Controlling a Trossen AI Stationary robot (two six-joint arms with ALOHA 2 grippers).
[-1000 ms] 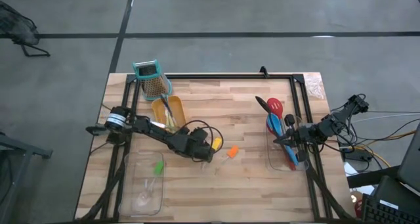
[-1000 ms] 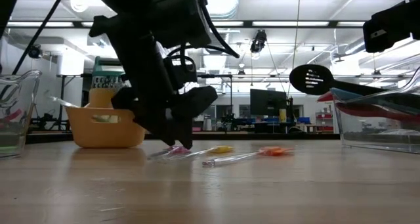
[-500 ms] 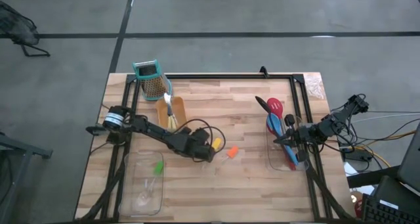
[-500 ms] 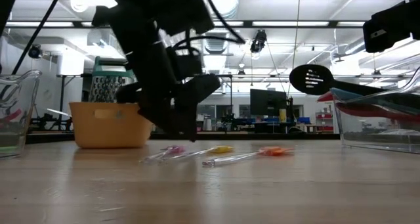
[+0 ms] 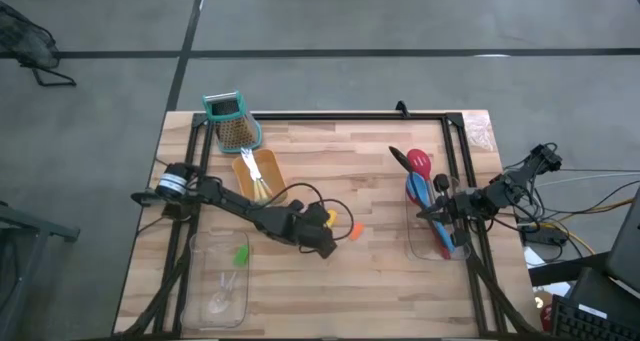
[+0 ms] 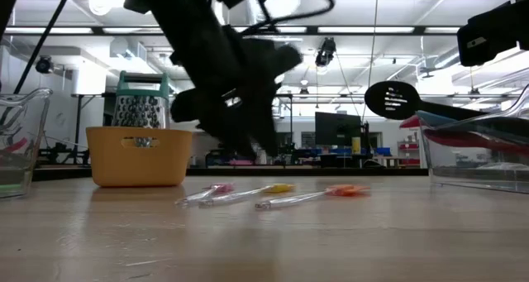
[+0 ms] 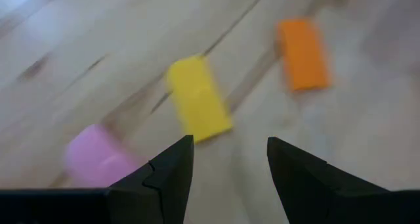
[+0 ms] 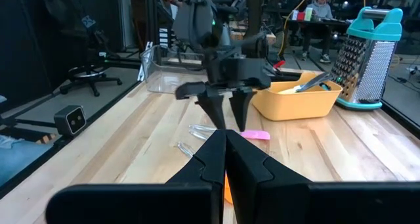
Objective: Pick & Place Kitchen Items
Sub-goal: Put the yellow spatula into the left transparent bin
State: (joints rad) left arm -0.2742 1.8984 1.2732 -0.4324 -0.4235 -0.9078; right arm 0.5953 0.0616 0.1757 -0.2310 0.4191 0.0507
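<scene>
Three clear-handled tools lie flat on the table's middle: pink-tipped [image 7: 95, 155], yellow-tipped [image 7: 197, 106] [image 5: 330, 218] and orange-tipped [image 7: 302, 53] [image 5: 353, 229]. My left gripper [image 7: 226, 178] [image 5: 328, 245] hangs open above them, over the yellow tip, touching nothing. My right gripper [image 8: 226, 148] [image 5: 428, 215] is shut and empty, above the right clear tray [image 5: 440, 249]. That tray holds the red spoon [image 5: 418, 163], the blue spoon [image 5: 417, 188] and the black slotted spoon [image 6: 395, 98], whose heads lean out over its far rim.
A yellow tray [image 5: 258, 176] with small metal tools stands at the back left, and the teal-topped grater [image 5: 230, 121] stands behind it. A clear tray [image 5: 215, 281] at the near left holds a green-tipped tool [image 5: 240, 254]. Black frame rails [image 5: 330, 116] run along the table's edges.
My left gripper has risen from just above the table by the pink-tipped tool and has gone a little toward the table's right edge. The three tools lie where they lay.
</scene>
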